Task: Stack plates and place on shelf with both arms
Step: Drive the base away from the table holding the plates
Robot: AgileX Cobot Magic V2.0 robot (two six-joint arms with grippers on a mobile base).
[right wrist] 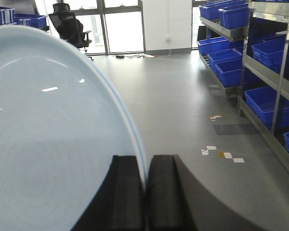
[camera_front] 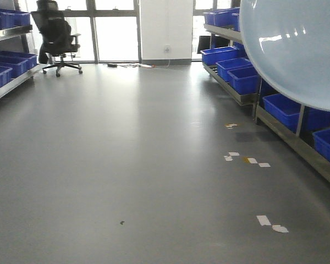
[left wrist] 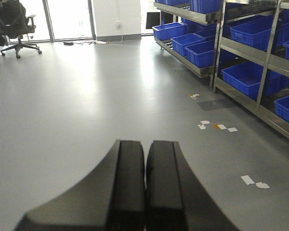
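Daylight pours through the far windows (camera_front: 115, 33), blown out to plain white, and lays a pale sheen down the grey floor (camera_front: 126, 137). The office chair (camera_front: 55, 33) against the glass is nearly a silhouette. Elsewhere the light is bright and even, shadows faint. Small white highlights glint on the glossy plate (right wrist: 48, 134), its near rim soft. Up close in the left wrist view, the black fingers (left wrist: 127, 192) are blurred.
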